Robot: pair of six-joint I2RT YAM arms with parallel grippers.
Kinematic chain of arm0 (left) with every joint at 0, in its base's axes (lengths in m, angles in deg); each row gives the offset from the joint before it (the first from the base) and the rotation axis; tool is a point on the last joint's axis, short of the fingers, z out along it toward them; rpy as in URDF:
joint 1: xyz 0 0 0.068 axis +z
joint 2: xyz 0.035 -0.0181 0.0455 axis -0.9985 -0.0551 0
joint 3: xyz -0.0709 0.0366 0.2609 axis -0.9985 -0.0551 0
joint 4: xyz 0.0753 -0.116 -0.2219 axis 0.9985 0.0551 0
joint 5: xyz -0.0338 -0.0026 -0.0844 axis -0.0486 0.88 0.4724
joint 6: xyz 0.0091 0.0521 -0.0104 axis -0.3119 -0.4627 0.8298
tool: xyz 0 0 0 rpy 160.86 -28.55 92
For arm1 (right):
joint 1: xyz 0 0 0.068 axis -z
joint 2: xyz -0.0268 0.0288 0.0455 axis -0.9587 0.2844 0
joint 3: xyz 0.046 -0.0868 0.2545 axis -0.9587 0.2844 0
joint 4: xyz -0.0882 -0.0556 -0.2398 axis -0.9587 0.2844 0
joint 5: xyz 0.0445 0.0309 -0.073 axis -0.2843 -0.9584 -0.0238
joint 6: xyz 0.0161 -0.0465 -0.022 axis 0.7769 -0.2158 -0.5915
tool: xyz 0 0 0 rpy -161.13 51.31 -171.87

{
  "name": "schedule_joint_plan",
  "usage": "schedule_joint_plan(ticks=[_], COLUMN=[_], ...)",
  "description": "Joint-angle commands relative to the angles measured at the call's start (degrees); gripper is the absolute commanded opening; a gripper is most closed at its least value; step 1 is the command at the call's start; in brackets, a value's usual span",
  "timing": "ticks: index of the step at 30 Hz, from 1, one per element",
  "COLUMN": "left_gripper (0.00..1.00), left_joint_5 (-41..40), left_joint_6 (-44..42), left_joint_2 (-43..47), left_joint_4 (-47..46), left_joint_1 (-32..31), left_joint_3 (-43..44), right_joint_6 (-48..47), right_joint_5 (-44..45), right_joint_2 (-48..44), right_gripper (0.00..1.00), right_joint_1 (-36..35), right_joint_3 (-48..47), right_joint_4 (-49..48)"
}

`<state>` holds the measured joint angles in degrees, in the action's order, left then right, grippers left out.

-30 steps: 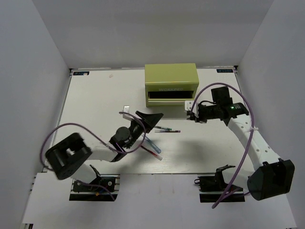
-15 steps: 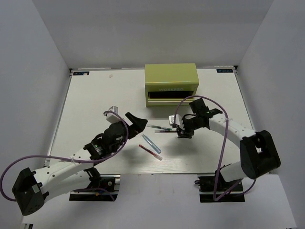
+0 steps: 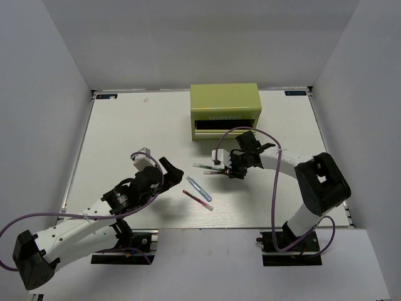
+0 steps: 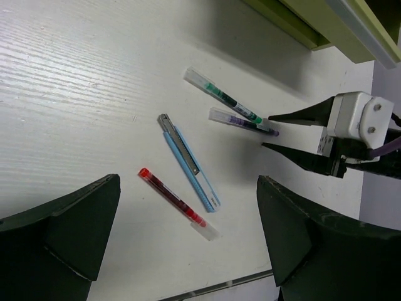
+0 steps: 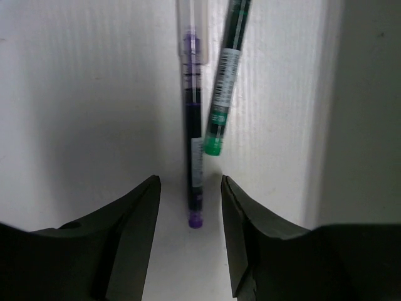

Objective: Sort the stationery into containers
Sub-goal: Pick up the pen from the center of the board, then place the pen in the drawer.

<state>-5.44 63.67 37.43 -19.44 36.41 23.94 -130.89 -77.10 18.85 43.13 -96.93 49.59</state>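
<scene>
Both arms over the worktop (image 3: 125, 138), top and wrist views. The right hand (image 5: 190, 200) is low over the surface with its two fingers moderately apart and has hold of nothing. The back end of the purple pen (image 5: 193, 144) lies flat between these fingers, with a gap of bare surface on either side. The rest of that pen runs straight ahead of the hand. The green pen (image 5: 224, 81) lies just beside it at a slight angle, its green end just ahead of one fingertip. The yellow-green chest (image 3: 225, 100) stands beyond the right hand, with a dark slot across its lettered front.

The left hand (image 3: 171, 169) is spread wide and carries nothing. In its wrist view the red pen (image 4: 178, 204) and the pale blue stick (image 4: 191, 169) lie flat on the surface ahead of it, between the lines of its two fingers. These two lie side by side, near each other but apart. The purple and green pens lie farther ahead of this hand.
</scene>
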Motion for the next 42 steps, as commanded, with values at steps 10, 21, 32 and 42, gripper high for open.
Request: schedule_joint_plan(ticks=[10, 21, 32, 42], left_gripper=[1.00, 0.74, 0.83, 0.85], left_joint_5=[2.1, 10.8, 8.4, 9.7], left_joint_6=[-7.0, -19.4, 14.5, 41.7], left_joint_2=[-5.6, -14.9, -13.5, -5.0], left_joint_4=[3.8, 4.5, 5.6, 4.1], left_joint_1=[0.2, 0.2, 0.2, 0.2], left_joint_3=[6.4, 12.7, 11.6, 0.7], right_joint_6=[-10.1, -7.8, 3.1, -3.9], right_joint_5=[-6.9, -9.1, 4.6, 10.2], right_joint_2=[3.9, -11.4, -13.7, -2.0], right_gripper=[0.22, 0.04, 0.01, 0.01], right_joint_1=[-0.4, 0.2, 2.5, 5.7], right_joint_3=[-2.8, -5.1, -20.2, -30.4], right_joint_4=[15.4, 19.2, 5.5, 4.5])
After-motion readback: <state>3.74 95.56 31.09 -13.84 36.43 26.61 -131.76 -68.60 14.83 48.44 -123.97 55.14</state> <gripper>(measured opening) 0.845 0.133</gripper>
